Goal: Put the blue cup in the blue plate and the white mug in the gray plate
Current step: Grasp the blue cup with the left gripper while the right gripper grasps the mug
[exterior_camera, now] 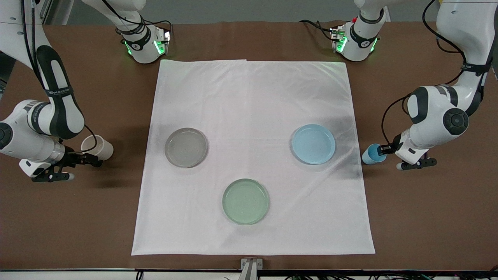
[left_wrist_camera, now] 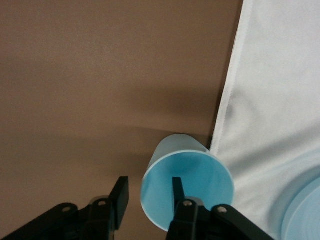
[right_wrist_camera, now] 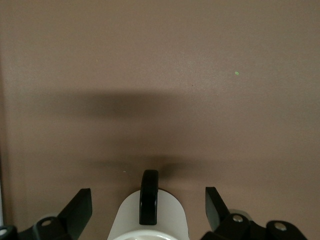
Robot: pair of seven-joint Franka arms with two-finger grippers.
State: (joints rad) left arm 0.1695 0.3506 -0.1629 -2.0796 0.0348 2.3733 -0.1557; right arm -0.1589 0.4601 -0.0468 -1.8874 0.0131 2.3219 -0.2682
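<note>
left pincer (left_wrist_camera: 148, 192) straddled small light-blue tapered cup's (exterior_camera: 373, 154) rim, one finger inside, closing, grip unconfirmed, beside white cloth (exterior_camera: 253, 116) | right pincer (right_wrist_camera: 149, 206) wide around cream dark-handled mug (exterior_camera: 97, 147), beside cloth | risk: rim pinch tips cup

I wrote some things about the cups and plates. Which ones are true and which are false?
1. The blue cup is on the blue plate. False: it sits on the brown table beside the cloth.
2. The right gripper has open fingers on either side of the white mug. True.
3. The gray plate holds the mug. False: it holds nothing.
4. The green plate is nearest the front camera. True.
</note>
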